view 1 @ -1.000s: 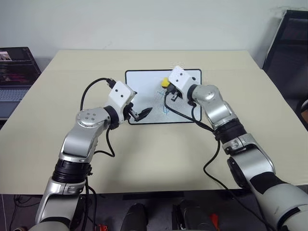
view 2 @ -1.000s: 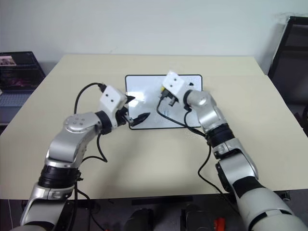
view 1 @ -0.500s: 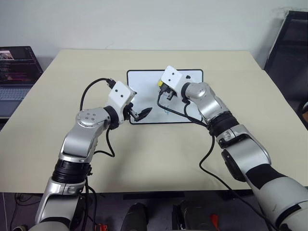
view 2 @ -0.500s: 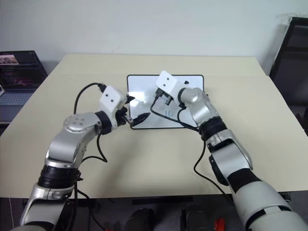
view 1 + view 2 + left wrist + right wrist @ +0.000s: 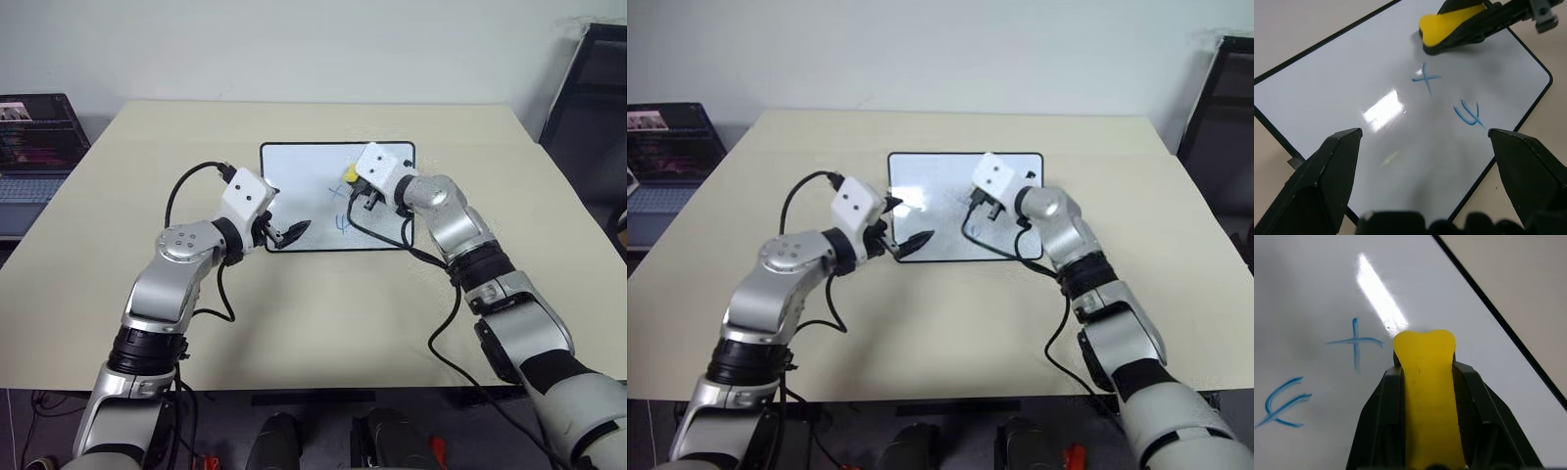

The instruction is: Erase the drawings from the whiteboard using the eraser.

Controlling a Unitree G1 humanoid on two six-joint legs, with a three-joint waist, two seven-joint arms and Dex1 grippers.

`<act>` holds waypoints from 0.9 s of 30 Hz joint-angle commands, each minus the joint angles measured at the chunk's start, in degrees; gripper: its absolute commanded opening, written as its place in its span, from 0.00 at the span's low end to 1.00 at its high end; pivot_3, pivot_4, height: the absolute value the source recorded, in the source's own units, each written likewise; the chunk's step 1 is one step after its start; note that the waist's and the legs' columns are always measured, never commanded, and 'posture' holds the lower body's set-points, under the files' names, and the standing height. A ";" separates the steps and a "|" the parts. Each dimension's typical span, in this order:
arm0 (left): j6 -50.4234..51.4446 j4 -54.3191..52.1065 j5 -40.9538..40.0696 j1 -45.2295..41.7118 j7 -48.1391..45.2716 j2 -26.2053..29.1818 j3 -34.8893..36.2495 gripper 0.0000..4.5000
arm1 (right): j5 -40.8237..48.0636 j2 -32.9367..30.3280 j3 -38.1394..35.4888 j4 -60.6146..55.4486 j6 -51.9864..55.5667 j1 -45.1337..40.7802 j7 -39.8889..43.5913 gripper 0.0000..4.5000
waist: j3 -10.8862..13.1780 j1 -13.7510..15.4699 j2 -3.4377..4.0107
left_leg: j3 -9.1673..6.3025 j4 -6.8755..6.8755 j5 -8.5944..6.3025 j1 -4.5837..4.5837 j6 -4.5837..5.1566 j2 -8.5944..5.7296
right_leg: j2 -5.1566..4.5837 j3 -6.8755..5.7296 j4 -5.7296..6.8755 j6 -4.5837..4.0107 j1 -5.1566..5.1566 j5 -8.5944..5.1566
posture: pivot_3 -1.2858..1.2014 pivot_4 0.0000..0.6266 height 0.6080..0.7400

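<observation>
a beige table (image 5: 323,304) carries the whiteboard (image 5: 304,186), lying flat near its middle.

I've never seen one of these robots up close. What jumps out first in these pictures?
The small yellow eraser block, clamped in the right gripper, sits over the glossy white black-framed whiteboard in the middle of the beige table. Beside it, two thin blue marker drawings remain, a cross and a "4"-like figure. The left gripper hangs open over the board's near left corner.

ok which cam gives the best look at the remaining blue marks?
Left wrist view: the x and the 4-like figure both sit whole and unobstructed on the whiteboard. Right wrist view shows both, off to one side. In the left eye view they are tiny.
</observation>
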 commanded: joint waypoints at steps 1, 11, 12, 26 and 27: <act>1.57 -3.41 -2.29 1.12 1.52 -0.17 4.26 1.00 | 9.62 1.36 -6.99 -16.61 6.11 3.84 1.99 0.22 | 0.00 -0.09 0.00 | -0.04 -0.01 0.00 -0.06 0.00 0.01 | 0.00 -0.01 -0.06 0.00 -0.02 0.00 | 0.52 0.24 1.00; 2.06 -4.49 -8.48 6.33 3.64 -0.92 13.34 1.00 | 20.24 0.53 -14.95 -44.27 10.69 27.50 -0.87 0.22 | 0.00 0.42 0.00 | -0.27 0.04 -0.01 -0.35 0.00 0.00 | -0.04 -0.12 -0.38 0.00 -0.04 0.00 | 0.52 0.24 1.00; 1.90 -4.25 -8.81 6.68 3.47 -0.74 13.82 1.00 | 20.61 0.78 -15.09 -45.83 10.00 29.59 -1.49 0.22 | 0.00 0.43 0.00 | -0.28 0.04 -0.01 -0.34 0.00 0.00 | -0.04 -0.13 -0.38 0.00 -0.03 0.00 | 0.52 0.24 1.00; -0.88 0.35 -9.42 7.63 1.81 0.11 15.33 1.00 | 25.69 -3.48 -13.84 -50.38 10.78 41.63 0.06 0.22 | 0.00 0.35 0.00 | -0.15 0.03 -0.01 -0.30 -0.01 0.02 | 0.01 -0.13 -0.38 0.01 -0.01 -0.01 | 0.52 0.24 1.00; -1.12 0.43 -9.30 7.51 1.49 0.23 15.08 1.00 | 25.57 -3.61 -13.49 -50.20 10.92 41.18 -0.11 0.22 | 0.00 0.35 0.00 | -0.13 0.03 -0.01 -0.30 -0.01 0.01 | 0.01 -0.14 -0.38 0.01 -0.01 -0.01 | 0.52 0.24 1.00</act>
